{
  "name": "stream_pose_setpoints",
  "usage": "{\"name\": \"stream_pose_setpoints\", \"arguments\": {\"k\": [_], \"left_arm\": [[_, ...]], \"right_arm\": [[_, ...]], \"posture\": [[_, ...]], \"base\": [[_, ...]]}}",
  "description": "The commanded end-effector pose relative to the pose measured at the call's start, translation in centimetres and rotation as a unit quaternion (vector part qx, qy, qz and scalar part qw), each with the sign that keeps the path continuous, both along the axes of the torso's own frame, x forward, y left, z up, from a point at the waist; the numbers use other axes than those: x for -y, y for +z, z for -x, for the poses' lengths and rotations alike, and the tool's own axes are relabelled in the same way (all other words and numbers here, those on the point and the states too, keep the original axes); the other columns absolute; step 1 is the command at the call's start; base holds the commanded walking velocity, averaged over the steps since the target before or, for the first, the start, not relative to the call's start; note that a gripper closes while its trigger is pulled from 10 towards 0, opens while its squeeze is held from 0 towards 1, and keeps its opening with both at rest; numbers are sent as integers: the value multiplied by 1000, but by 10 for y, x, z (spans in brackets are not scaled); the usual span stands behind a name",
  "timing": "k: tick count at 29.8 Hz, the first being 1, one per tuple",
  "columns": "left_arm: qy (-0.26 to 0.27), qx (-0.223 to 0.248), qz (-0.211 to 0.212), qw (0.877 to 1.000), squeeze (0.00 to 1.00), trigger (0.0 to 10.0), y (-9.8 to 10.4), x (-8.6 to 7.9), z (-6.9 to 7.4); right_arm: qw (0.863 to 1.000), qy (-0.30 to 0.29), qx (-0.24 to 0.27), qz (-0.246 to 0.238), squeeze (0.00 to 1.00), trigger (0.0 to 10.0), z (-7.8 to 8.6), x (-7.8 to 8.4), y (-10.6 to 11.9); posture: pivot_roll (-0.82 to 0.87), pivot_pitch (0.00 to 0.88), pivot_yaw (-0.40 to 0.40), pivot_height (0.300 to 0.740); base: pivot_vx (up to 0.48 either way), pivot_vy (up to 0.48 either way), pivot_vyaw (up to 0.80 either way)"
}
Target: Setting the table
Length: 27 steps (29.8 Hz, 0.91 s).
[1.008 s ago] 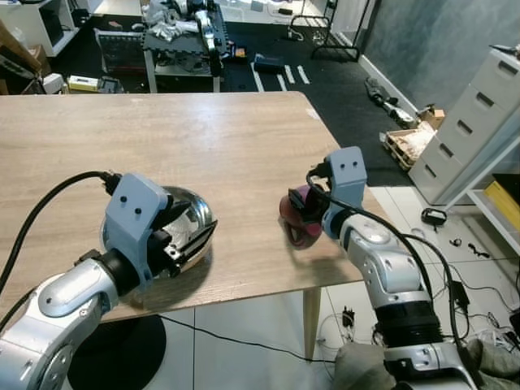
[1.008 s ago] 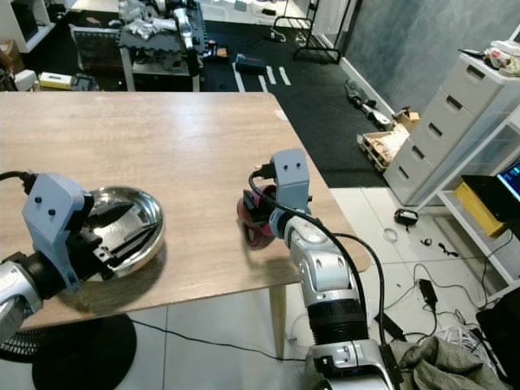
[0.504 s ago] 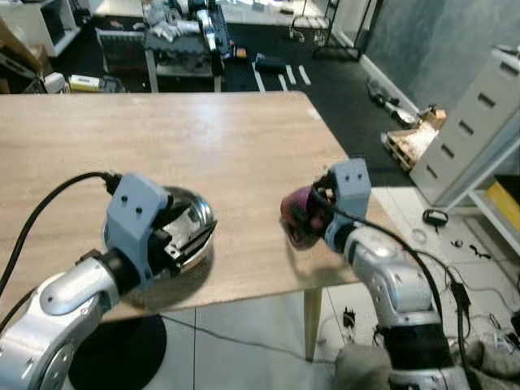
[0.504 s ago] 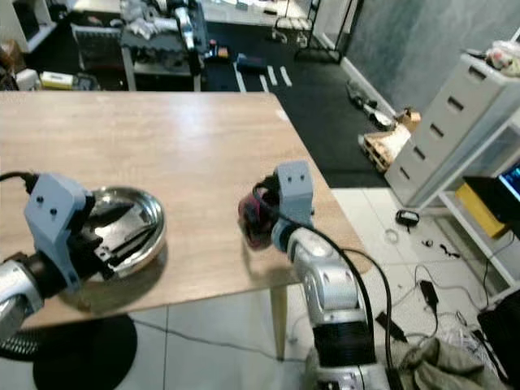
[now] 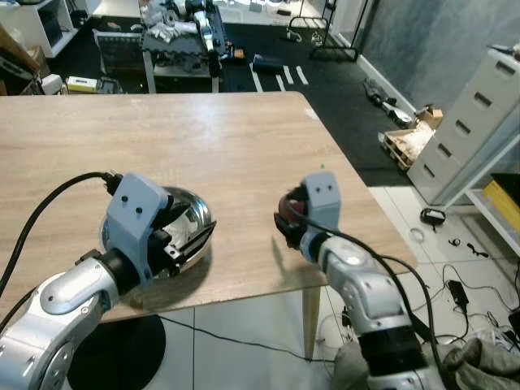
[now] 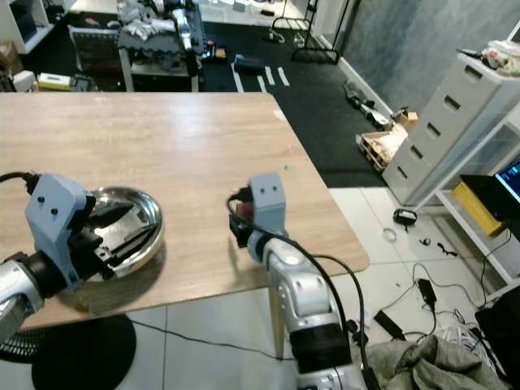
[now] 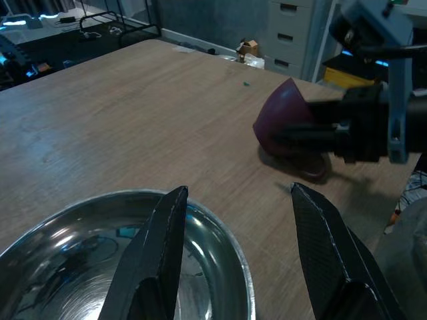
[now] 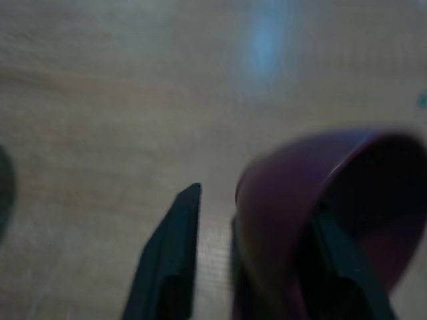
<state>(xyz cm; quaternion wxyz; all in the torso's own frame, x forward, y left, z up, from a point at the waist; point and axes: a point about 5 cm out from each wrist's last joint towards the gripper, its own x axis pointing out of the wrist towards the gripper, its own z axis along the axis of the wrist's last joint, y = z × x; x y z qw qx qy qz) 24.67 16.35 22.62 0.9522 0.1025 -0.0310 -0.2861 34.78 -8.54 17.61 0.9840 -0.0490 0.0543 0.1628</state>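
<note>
The right gripper (image 7: 303, 137) pinched the maroon bowl's (image 7: 283, 117) rim, carrying it tilted above the table (image 5: 227, 138), the left gripper (image 7: 233, 260) gaped beside the steel bowl (image 7: 100, 267); setting down looked next.

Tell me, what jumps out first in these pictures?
A dark red bowl, tipped on its side, is gripped by its rim in the right gripper near the wooden table's right edge. A shiny steel bowl sits near the front edge, with the left gripper open over its rim.
</note>
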Motion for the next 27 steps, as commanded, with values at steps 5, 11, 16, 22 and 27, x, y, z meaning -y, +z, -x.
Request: {"name": "stream_pose_setpoints", "arguments": {"k": [5, 11, 16, 22, 27], "left_arm": [[-1, 7, -5, 1000, 0, 10000, 1, 0, 0], [1, 7, -4, 1000, 0, 10000, 1, 0, 0], [1, 9, -3, 1000, 0, 10000, 1, 1, -1], [1, 8, -2, 1000, 0, 10000, 1, 1, -1], [0, 9, 0, 1000, 0, 10000, 0, 2, -2]], "right_arm": [[997, 3, 43, 63, 0, 0, -5, -3, 3], [989, 22, 81, 120, 0, 0, -8, -3, 10], [975, 42, 111, 189, 0, 0, -13, -1, 11], [936, 100, 167, 294, 0, 0, -17, -2, 26], [871, 256, 169, 384, 0, 10000, -11, 3, 49]], "posture": [[146, 32, -21, 740], [140, 30, -23, 740], [140, 33, -24, 740], [133, 35, -21, 740], [124, 37, -32, 740]], "base": [[0, 0, 0], [0, 0, 0], [0, 0, 0], [0, 0, 0], [0, 0, 0]]}}
